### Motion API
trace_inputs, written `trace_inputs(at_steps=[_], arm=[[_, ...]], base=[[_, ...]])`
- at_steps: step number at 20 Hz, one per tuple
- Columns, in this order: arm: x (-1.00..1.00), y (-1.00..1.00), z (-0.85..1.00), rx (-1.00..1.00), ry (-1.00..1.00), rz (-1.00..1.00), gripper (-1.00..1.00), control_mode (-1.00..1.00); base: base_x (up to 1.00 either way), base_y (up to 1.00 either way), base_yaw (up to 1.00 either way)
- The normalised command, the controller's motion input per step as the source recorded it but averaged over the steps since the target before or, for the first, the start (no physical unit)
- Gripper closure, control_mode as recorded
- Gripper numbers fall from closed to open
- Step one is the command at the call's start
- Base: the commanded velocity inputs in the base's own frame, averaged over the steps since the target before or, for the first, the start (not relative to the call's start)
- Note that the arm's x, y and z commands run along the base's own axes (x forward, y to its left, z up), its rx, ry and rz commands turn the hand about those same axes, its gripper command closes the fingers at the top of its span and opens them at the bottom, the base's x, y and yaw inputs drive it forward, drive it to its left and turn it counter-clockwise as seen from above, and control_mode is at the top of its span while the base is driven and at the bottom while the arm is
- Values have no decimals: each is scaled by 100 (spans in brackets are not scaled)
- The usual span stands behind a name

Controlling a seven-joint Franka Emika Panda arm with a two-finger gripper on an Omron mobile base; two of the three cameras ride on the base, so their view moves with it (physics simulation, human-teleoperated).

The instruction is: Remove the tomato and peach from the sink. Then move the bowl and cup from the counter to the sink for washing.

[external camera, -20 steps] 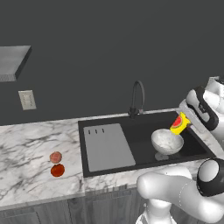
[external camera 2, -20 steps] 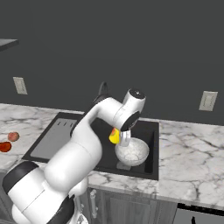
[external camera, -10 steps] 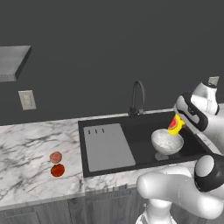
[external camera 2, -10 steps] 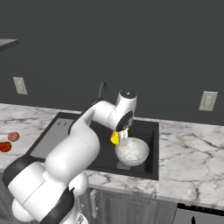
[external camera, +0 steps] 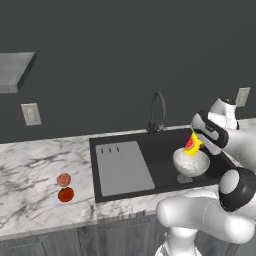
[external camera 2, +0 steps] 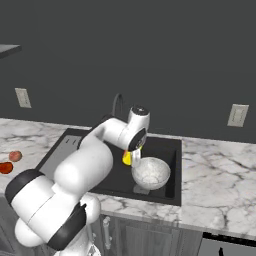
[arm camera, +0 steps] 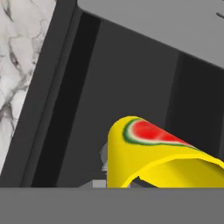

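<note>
On the far left of the table [external camera: 30,165] I see the peach [external camera: 63,179] and the tomato [external camera: 66,194] lying side by side on the marble, the tomato nearer to me and almost touching the peach. Both are well apart from the sink [external camera: 165,145], so I count the fruit removal as done.

Moving right, the sink's grey flat panel [external camera: 122,167] fills its left part and is bare. The black faucet [external camera: 157,112] stands at the far edge, about mid-sink.

In the right part of the basin the bowl [external camera: 191,163] already sits upright on the sink floor, so I take that half of the second step as finished too.

Right above the bowl's far rim I have the cup [external camera: 193,145], tilted and carried by the gripper [external camera: 200,137], which is closed tight on it. From the right base camera the cup [external camera 2: 129,157] hangs just left of the bowl [external camera 2: 151,173], over the black basin. The hand camera shows the cup [arm camera: 157,153] close up, its yellow wall with a red patch edged in green, and the dark sink floor [arm camera: 131,74] beyond it.

My reading: only the cup is left. It is over the sink but not yet set down, so I would need to lower it beside the bowl and let go.
</note>
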Motion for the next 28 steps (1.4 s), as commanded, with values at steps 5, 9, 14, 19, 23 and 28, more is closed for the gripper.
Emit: trace_inputs(at_steps=[5, 9, 14, 19, 23, 28], arm=[[20, 20, -25, 0, 0, 2, 100, -100], [18, 18, -27, 0, 0, 2, 100, -100], [19, 16, -27, 0, 0, 1, 100, -100], [19, 17, -27, 0, 0, 1, 100, -100], [17, 16, -27, -2, 0, 0, 100, -100], [15, 13, -30, -2, 2, 0, 100, -100]], base=[[0, 0, 0], [0, 0, 0], [0, 0, 0], [0, 0, 0], [0, 0, 0], [0, 0, 0]])
